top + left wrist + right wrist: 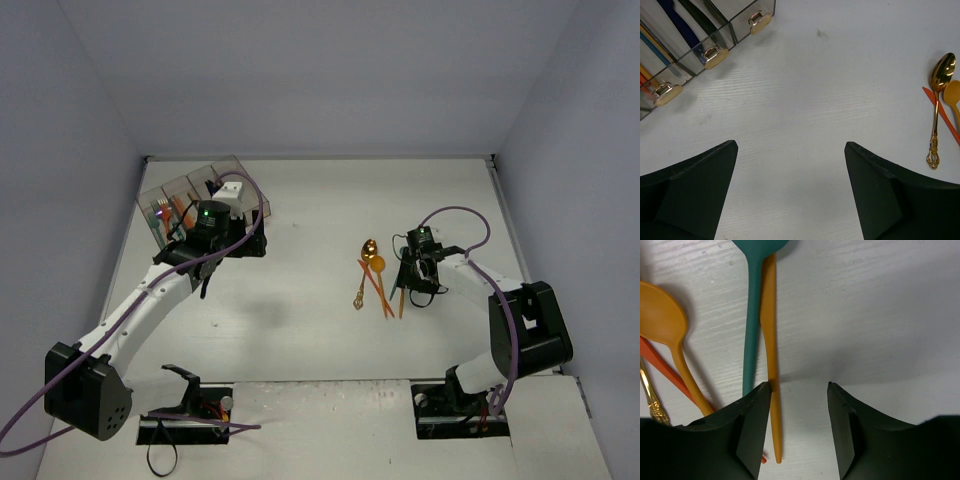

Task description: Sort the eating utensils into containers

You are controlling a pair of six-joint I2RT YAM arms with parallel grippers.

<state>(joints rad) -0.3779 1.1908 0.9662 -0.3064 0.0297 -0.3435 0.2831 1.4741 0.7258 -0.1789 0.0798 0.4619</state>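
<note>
Hovering over the loose cluster at the middle right of the surface (300,330), the right gripper (799,390) is standing with its jaws partly apart and nothing clamped between them. A slim orange utensil (771,340) is lying in that gap, hugging the inner face of the finger seen on the left of the wrist view. Its thin end is showing below the fingertip. Its long axis is running straight away from the gripper, crosswise to the line along which the jaws close, so a pinch across the handle looks well set up. I cannot tell what head it carries.

A teal spoon (751,330) is lying just beside it, almost parallel, its handle passing under that same finger. It is looking likely to get nudged, or caught along with the orange piece. An orange spoon (665,315) and a gold spoon (936,115) are resting further out on that side.

The left gripper (790,150) is hanging wide open over bare surface, holding nothing. It is close to the containers (190,190) at the far left and well apart from the cluster. The right arm is plainly the nearer one for this pick.
</note>
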